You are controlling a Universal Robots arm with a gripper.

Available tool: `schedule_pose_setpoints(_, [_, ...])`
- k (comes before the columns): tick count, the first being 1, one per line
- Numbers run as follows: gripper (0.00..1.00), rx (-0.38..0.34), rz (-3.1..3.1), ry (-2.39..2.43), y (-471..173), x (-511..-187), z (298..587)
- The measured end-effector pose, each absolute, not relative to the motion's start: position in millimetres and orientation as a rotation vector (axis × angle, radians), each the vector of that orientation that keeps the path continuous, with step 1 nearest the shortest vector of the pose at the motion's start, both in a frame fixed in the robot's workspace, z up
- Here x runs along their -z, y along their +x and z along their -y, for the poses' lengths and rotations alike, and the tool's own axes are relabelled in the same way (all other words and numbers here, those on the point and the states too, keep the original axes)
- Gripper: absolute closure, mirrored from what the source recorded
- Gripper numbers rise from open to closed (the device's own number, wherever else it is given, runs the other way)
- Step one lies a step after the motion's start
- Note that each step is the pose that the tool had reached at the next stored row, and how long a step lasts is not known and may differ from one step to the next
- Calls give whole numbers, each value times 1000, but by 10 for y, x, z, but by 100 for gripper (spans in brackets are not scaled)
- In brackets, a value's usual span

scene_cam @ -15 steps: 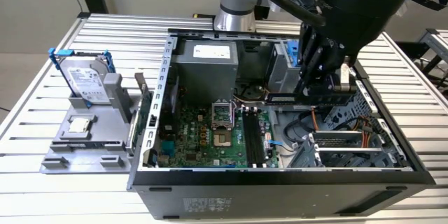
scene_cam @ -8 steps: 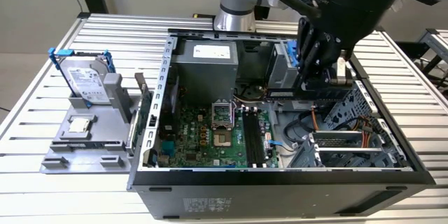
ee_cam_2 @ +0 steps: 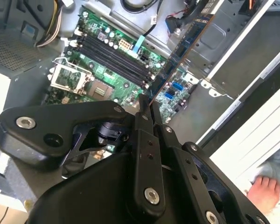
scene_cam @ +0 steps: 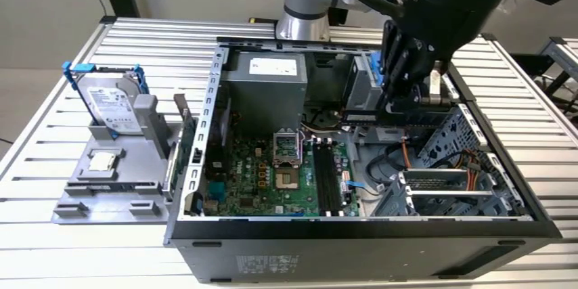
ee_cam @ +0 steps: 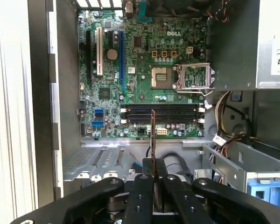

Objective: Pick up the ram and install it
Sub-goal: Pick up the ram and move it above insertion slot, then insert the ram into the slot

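An open computer case is seen lying on a slatted metal table, with the green motherboard exposed inside it. The gripper is positioned above the interior of the case, towards the exterior view's right, over the area between the motherboard and the metal drive cage.

The ram is clamped between the gripper's 2 black fingers, which are closed tightly against its flat sides. In the second wrist view the ram is seen as a long thin stick extending out from the gripper at a slant. In the first wrist view the ram is seen edge-on, rising as a narrow line from the gripper. The ram is held in the air and is not seated. The black memory slots lie below it on the motherboard, apart from it, beside the processor socket, whose retention frame is flipped open.

Outside the case, at the exterior view's left, a silver hard drive in a blue bracket is stood upright on a grey fixture, and a small square processor chip is laid flat on that fixture.
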State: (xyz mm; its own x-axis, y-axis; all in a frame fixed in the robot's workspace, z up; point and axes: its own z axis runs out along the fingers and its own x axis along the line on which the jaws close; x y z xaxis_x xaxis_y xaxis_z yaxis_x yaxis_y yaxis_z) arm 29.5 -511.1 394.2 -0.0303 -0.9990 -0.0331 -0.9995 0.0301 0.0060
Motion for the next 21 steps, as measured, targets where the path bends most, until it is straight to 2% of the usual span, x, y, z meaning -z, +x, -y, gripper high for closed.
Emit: schedule_pose_setpoints(21, [100,-44,-2254,-2158,212,-3927,4809])
